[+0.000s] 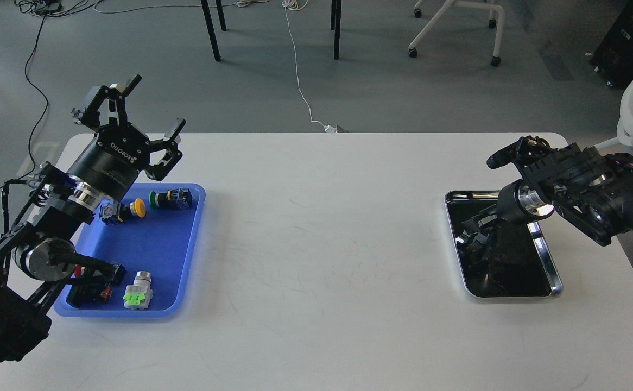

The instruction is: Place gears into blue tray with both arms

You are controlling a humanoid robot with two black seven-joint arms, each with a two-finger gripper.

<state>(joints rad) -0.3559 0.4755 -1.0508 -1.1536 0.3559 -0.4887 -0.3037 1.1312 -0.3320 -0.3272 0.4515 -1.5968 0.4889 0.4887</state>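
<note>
The blue tray lies at the table's left side and holds several coloured push-button switches. My left gripper hangs open and empty above the tray's far left corner, fingers pointing up and away. My right gripper reaches down into the left part of the shiny steel tray. It is dark against the tray's dark inside, so its fingers cannot be told apart. No gears can be made out; the blue tray shows none, and the steel tray's inside is too dark to read.
In the blue tray lie a yellow-capped switch, a green-capped switch, a light green one and a red one partly behind my left arm. The white table spans between the two trays.
</note>
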